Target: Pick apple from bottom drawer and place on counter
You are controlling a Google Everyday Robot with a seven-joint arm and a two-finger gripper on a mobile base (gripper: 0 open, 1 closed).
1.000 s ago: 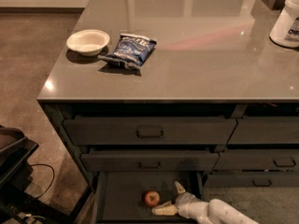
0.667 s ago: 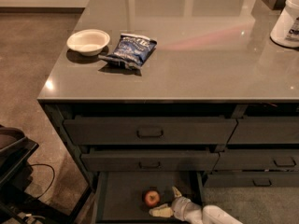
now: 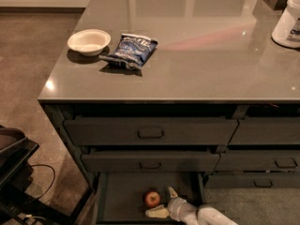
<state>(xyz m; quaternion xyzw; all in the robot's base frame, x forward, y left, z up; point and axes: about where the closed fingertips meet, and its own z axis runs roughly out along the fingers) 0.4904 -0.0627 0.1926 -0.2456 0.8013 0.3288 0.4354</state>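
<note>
Sliding left, the white robot gripper [image 3: 160, 202] has come closer to the small round red apple [image 3: 151, 198] than it was a second ago. Its two pale fingers are spread wide open, and the apple sits right at the gap between them (no squeeze yet). The apple rests on the dark floor of the wide grey bottom drawer [image 3: 121, 196]. I think the fingers must close next, then lift it to the shiny grey stone counter [image 3: 197, 64].
</note>
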